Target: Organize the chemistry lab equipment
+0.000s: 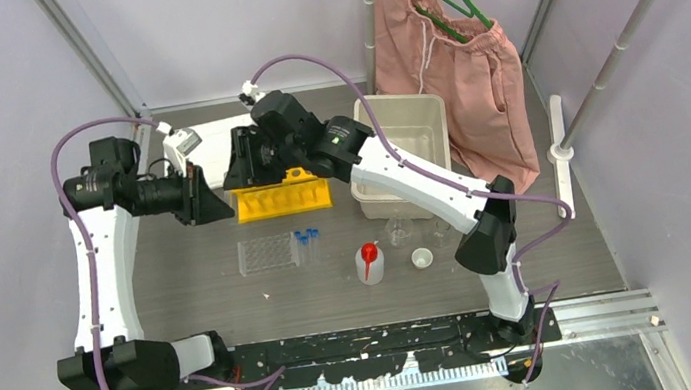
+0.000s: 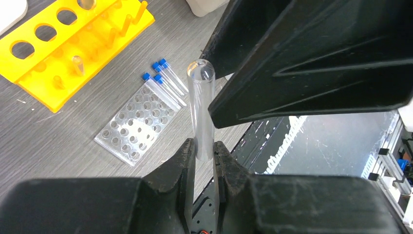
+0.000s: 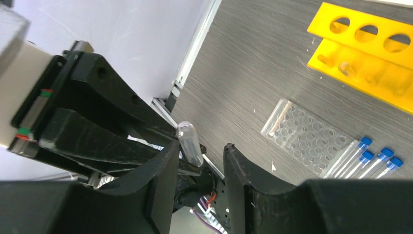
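Handover looks like the reason for the pose: the left claw (image 2: 204, 146) is pinched narrow on one end of a clear tube (image 2: 201, 112), holding it out lengthwise above the bench (image 1: 183, 297), rounded end away from its fingers. The right claw (image 3: 200, 148) stands part-way wide around that free end without yet pressing it from both sides. The tube is smooth, glassy and slim, so I judge it slippery and best clamped squarely. Below waits the yellow rack (image 1: 281, 198), hard glossy plastic with round holes and pegs, probably the tube's destination. At six o'clock from it lies a flat clear grid tray (image 1: 267, 254) of small wells, with thin blue-capped tubes (image 1: 306, 240) touching its three o'clock edge. Farther toward four o'clock stand a soft red-spouted bottle (image 1: 369, 263) and a tiny white cup (image 1: 422, 259).
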`<state>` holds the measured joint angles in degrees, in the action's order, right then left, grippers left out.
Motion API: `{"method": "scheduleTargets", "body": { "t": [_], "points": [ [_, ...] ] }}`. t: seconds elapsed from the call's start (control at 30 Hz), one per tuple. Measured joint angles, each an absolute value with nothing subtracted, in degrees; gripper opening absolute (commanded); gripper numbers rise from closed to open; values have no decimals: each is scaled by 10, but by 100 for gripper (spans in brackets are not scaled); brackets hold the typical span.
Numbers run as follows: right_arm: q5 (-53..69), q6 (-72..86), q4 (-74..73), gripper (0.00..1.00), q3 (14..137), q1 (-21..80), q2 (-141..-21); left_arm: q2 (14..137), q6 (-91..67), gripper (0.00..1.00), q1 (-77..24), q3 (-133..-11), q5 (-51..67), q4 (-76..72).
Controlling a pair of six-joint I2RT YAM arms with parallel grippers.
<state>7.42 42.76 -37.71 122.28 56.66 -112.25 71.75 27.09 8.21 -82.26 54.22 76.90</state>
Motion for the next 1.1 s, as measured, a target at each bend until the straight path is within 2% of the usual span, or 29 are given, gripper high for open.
{"method": "scheduleTargets", "body": {
  "t": [0.23, 0.5, 0.67, 0.7, 0.73, 0.83, 0.87, 0.9, 1.03, 1.1],
  "points": [
    [104, 426, -387, 40, 1227, 562, -1133, 709, 290, 0, 82, -819, 542, 776],
    [135, 426, -389, 28, 1272, 558, -1168, 708, 306, 0, 80, -818, 543, 784],
    [142, 423, -391, 7, 1281, 557, -1176, 703, 308, 1, 79, -818, 541, 789],
    [143, 423, -392, 4, 1281, 556, -1176, 702, 307, 5, 79, -818, 540, 789],
    [144, 422, -392, 2, 1281, 556, -1176, 702, 306, 16, 79, -818, 539, 789],
    [143, 417, -393, 1, 1281, 556, -1175, 702, 300, 77, 79, -818, 537, 788],
    [140, 414, -395, 1, 1281, 556, -1175, 702, 300, 95, 79, -818, 535, 786],
    [136, 408, -398, 1, 1281, 555, -1175, 702, 296, 99, 79, -818, 533, 785],
    [87, 371, -404, 1, 1249, 549, -1157, 702, 263, 100, 79, -817, 517, 773],
    [34, 339, -398, 1, 1191, 547, -1122, 702, 246, 100, 79, -817, 505, 762]
  ]
}}
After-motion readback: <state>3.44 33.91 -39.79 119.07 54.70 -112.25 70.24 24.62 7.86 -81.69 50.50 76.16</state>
